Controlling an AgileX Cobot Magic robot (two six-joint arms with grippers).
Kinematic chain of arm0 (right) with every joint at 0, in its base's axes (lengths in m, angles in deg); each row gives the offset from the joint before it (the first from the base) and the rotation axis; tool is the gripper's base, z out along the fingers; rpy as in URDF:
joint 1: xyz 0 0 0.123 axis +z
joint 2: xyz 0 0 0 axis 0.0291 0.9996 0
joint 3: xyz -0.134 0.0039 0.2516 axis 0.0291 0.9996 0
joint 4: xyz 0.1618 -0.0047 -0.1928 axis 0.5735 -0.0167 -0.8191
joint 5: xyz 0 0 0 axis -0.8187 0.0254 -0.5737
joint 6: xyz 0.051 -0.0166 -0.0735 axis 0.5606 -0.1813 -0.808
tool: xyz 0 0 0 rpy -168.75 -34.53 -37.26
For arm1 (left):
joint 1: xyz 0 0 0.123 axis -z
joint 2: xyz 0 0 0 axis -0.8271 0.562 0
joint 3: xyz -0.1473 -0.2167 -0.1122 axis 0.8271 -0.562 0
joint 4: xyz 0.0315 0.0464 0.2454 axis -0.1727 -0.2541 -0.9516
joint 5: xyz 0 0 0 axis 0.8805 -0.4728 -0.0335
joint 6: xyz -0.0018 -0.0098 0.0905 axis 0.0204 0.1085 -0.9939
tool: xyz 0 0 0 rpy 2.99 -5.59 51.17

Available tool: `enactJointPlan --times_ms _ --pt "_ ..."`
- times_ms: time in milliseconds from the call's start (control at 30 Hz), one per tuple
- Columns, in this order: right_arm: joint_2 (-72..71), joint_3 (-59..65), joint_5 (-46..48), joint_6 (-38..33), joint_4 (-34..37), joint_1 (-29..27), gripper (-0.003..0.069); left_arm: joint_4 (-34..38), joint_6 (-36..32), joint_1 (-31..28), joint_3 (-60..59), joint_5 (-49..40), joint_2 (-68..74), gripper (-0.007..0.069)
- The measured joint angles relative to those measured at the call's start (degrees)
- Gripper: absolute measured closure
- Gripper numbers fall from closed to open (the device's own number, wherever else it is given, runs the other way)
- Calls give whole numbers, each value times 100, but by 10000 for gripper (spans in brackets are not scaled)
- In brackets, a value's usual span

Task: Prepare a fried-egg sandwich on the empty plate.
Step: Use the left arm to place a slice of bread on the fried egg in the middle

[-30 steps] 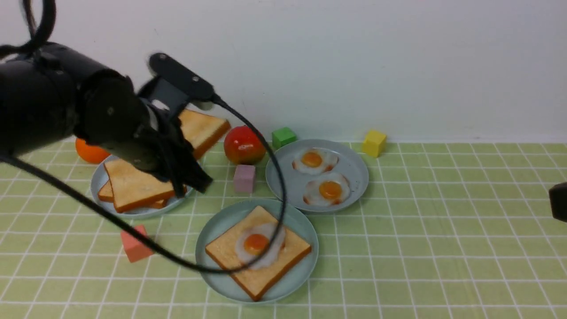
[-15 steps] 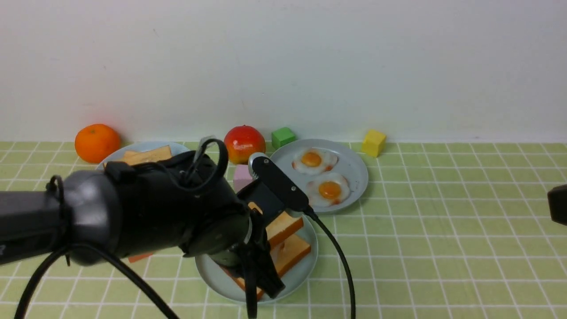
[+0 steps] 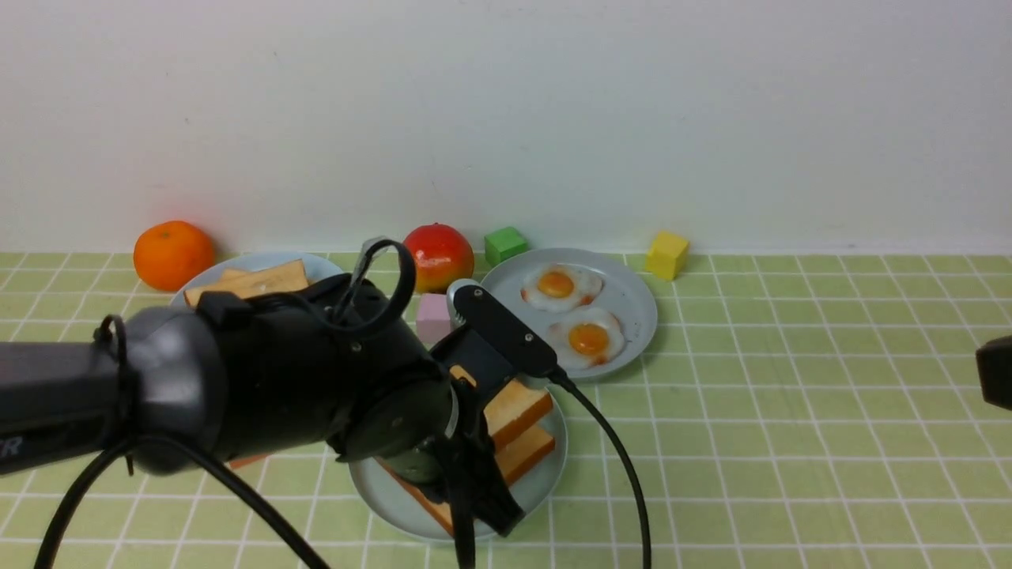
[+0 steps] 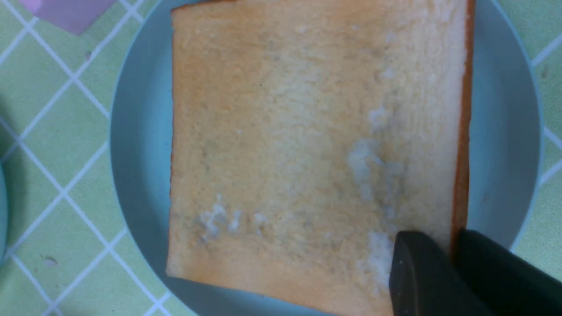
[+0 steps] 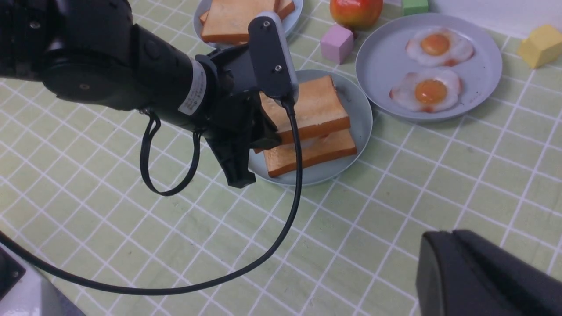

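Near: our right gripper (image 5: 452, 239) closed, empty, aside | left gripper (image 4: 454, 239) pinches the top toast slice (image 3: 518, 407) by its crust, newly carried from the far bread plate (image 3: 316, 265) to just above the bottom slice (image 3: 526, 454) on the teal plate (image 3: 545, 482) | fried egg (image 5: 317, 138) between them, barely showing | we judge only release remains

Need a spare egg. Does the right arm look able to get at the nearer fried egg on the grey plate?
Probably yes: the fried egg lies uncovered on its grey plate, only bare tablecloth separates it from the right end effector, and the left arm stands clear.
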Motion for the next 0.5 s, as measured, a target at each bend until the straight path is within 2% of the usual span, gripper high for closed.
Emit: enactJointPlan --times_ms 267,500 --pt "0 0 7 0 119 0 617 12 -17 0 0 18 0 515" --pt "0 0 50 0 153 0 616 14 -22 0 0 29 0 407"
